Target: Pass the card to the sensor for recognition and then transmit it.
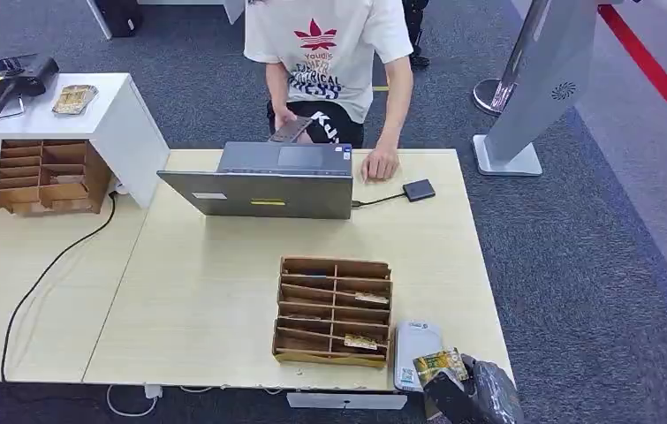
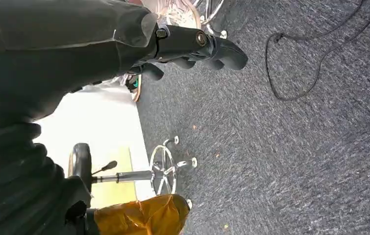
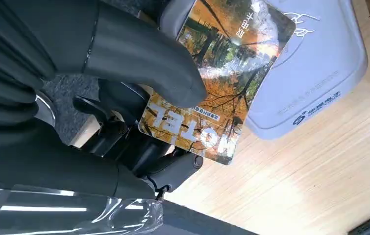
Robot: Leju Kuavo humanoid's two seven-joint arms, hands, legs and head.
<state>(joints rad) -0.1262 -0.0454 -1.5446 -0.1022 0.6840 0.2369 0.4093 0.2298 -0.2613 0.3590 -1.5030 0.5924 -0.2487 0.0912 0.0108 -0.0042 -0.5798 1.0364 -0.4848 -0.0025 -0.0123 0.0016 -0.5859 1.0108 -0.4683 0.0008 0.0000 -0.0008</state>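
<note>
My right hand (image 1: 475, 389) is at the table's near right edge and holds a hotel card (image 1: 440, 364) printed with autumn trees. In the right wrist view the thumb (image 3: 138, 58) presses the card (image 3: 212, 83) against the fingers beneath, and the card's far end lies over the white sensor box (image 3: 315, 68). That sensor (image 1: 416, 346) sits flat on the table just right of the brown cardboard card organiser (image 1: 334, 311). My left hand (image 2: 192, 46) hangs over the grey carpet with its fingers open and nothing in them.
A person in a white T-shirt (image 1: 325, 53) sits behind the table, one hand beside an open laptop (image 1: 263, 181). A small dark device (image 1: 419, 189) is cabled to it. A second organiser (image 1: 42, 177) and a white counter (image 1: 100, 115) are at the left.
</note>
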